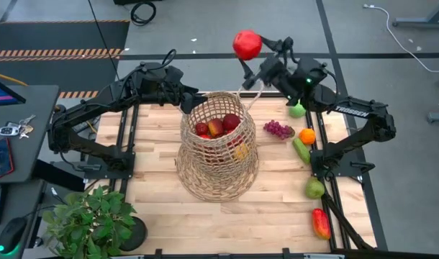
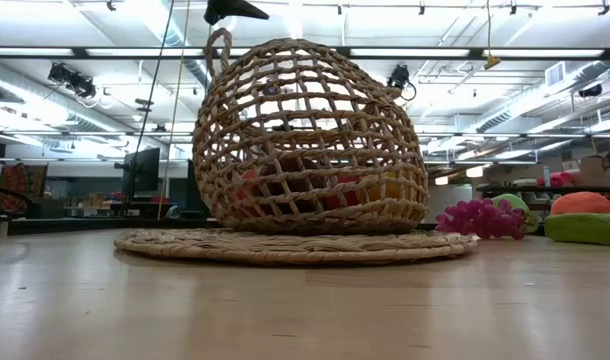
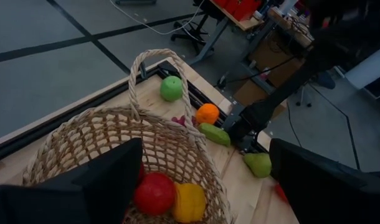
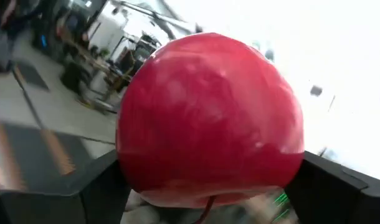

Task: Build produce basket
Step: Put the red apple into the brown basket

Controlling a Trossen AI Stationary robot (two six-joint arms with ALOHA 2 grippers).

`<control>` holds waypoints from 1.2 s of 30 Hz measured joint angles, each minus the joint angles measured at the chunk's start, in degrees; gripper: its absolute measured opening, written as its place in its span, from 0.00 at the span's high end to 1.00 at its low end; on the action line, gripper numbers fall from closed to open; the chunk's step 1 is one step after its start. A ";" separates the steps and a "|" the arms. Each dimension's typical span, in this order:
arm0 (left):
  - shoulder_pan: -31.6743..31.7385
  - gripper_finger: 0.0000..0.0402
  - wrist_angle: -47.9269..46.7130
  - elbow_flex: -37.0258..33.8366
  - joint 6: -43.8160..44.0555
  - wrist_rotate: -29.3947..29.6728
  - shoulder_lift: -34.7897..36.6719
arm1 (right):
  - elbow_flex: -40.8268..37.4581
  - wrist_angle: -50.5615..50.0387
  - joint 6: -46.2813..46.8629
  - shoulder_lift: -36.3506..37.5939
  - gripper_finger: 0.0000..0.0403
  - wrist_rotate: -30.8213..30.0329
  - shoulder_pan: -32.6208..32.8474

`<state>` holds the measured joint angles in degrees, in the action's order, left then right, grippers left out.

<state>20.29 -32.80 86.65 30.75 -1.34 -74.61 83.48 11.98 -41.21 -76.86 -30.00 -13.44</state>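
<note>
Right claw is raised beyond the far edge of the worktop, fingers clamped on a glossy red apple that fills nearly its whole wrist view. Left claw sits at the basket's far rim, fingers spread wide with nothing between them.

Basket: tall tan open-weave wicker, bulging body, narrower neck, thin loop handle, standing below and between the two claws on a flat woven mat. Red pieces and one yellow piece lie inside; the weave hides their exact count and kind.

Loose produce lies beneath the right arm: purple grapes, an orange, a long green piece, two green fruits and a red pepper. Potted plant is cut off at the near corner
</note>
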 joint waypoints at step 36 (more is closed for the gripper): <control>0.16 0.11 2.16 0.00 5.48 0.09 0.00 | 0.00 -20.98 94.67 -2.45 0.09 33.06 -6.16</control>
<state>20.45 -30.63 86.65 36.23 -1.26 -74.61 83.48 -9.00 53.46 -79.31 3.05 -19.61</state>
